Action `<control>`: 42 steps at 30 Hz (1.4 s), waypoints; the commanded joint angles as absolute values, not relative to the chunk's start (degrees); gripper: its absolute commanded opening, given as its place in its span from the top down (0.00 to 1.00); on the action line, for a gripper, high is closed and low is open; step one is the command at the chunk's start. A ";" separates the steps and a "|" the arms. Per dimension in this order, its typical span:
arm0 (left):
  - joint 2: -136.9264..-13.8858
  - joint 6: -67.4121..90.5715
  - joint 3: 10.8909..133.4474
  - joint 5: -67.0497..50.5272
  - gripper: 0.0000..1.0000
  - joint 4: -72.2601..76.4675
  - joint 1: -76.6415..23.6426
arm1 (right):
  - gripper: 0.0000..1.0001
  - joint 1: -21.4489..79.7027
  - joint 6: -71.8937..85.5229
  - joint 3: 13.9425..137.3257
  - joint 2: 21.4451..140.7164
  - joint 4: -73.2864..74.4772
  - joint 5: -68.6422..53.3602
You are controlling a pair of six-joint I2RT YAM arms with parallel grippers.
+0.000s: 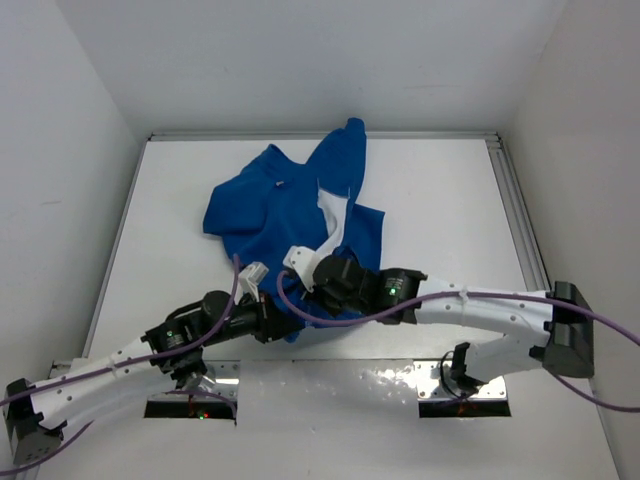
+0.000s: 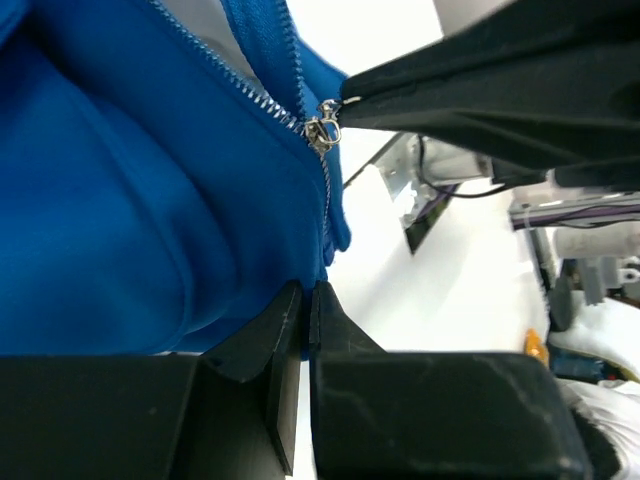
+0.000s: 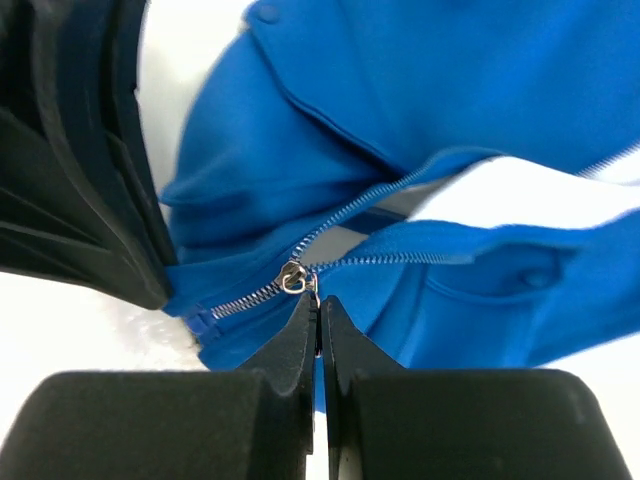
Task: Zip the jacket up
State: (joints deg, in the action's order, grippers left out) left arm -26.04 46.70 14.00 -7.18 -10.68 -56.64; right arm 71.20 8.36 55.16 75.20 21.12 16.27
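At the near edge of the counter (image 1: 450,220), left fingers (image 2: 272,340) pinch the jacket (image 1: 290,200) hem and right fingers (image 3: 292,345) pinch the zipper pull (image 3: 293,278). A skewed tug could slip the pull free or jam fleece.

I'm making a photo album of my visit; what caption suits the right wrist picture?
Right tool pinches the zipper pull of a blue jacket, its front mostly unzipped.
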 commanded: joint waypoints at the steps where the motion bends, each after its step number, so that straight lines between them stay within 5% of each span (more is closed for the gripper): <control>1: -26.54 43.51 15.99 -9.23 1.00 -17.48 -57.22 | 1.00 66.81 5.28 60.81 77.60 22.58 5.99; 8: -24.53 43.15 15.73 -10.89 1.00 -17.93 -57.30 | 1.00 57.06 5.09 65.40 83.32 17.95 4.83; 18: -17.93 40.79 22.84 -3.35 1.00 -22.85 -57.30 | 1.00 38.51 11.77 69.87 91.66 2.91 23.54; 34: -16.96 34.01 54.58 31.72 1.00 -38.93 -57.30 | 1.00 13.10 18.02 126.37 117.68 17.13 29.88; 42: -16.26 35.24 55.63 40.34 1.00 -43.07 -57.30 | 1.00 9.58 20.56 115.33 112.42 13.18 31.74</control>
State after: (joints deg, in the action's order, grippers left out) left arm -16.43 35.22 53.80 35.88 -43.77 -56.64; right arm 8.21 18.79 118.58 115.02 14.92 30.22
